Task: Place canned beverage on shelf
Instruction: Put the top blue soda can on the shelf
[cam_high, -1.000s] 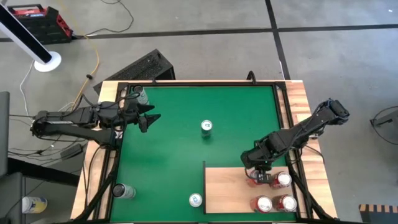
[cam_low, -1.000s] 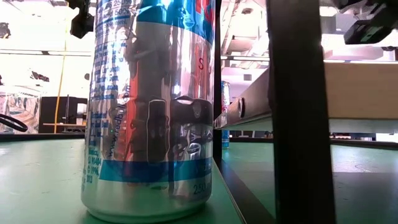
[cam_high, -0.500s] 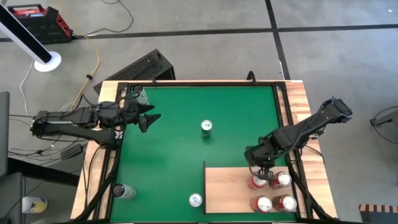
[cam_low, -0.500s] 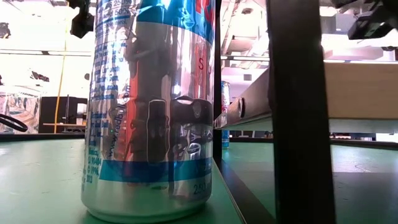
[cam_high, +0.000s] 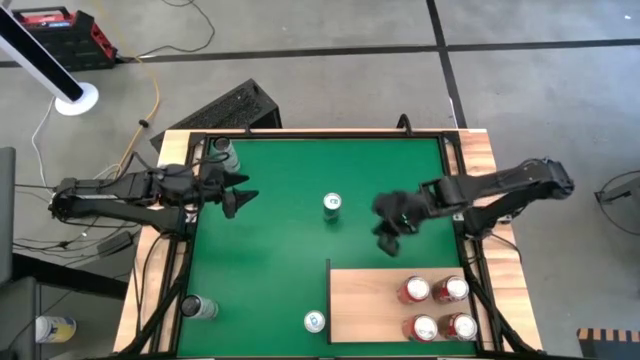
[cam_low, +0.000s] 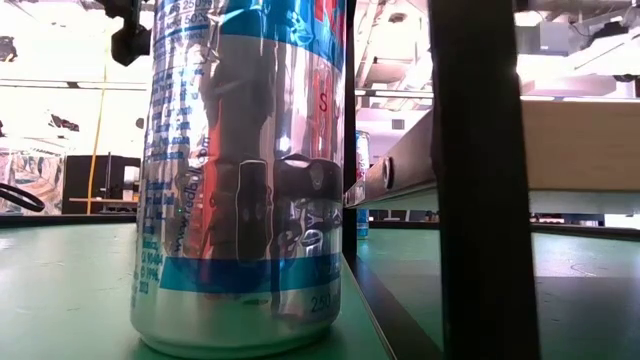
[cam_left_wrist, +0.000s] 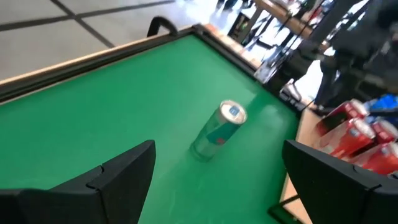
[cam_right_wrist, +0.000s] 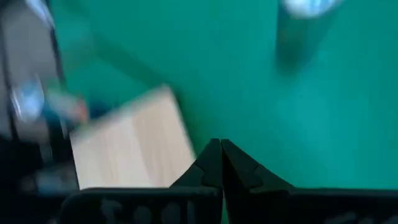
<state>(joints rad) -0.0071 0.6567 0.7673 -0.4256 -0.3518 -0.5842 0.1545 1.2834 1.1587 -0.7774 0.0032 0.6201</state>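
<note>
While right end effector (cam_high: 388, 240) is hanging closed and empty between shelf (cam_high: 370, 300) and centre can (cam_high: 332, 204), approaching without opening risks toppling can. Left end effector (cam_high: 240, 192) waiting open, well left of can.

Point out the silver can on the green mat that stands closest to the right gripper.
The silver can at the mat's centre. It stands just beside the shut right gripper; the other loose cans sit along the mat's edges.

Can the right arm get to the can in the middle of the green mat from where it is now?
Probably yes. The right gripper, shut and empty, hangs over bare green mat beside the middle can, nothing between them. It would have to open first. The left gripper waits open, farther off.
</note>
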